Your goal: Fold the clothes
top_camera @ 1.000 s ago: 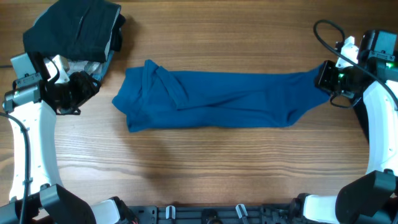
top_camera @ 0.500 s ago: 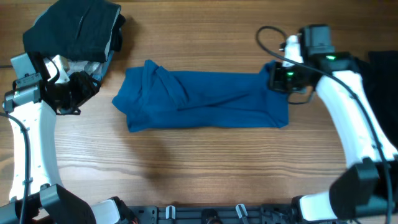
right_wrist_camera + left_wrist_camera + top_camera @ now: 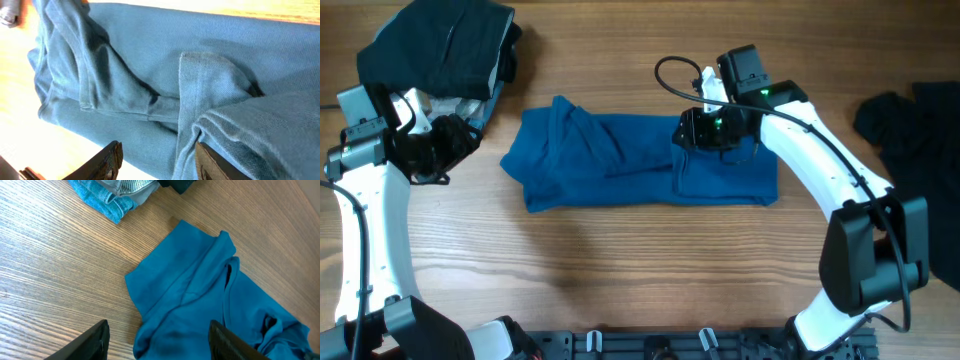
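Blue polo shirt [image 3: 610,172] — half-folded — on wooden table [image 3: 620,285]

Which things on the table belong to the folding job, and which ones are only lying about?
Job: blue polo shirt.
Lying about: black garment pile, top left; pale blue and grey garments beneath it; second black garment, right edge.

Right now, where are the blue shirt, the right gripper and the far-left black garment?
blue shirt [image 3: 610,170]: overhead view, middle of its folded body.
right gripper [image 3: 159,152]: right wrist view, midway between its fingertips.
far-left black garment [image 3: 440,50]: overhead view, centre of heap.
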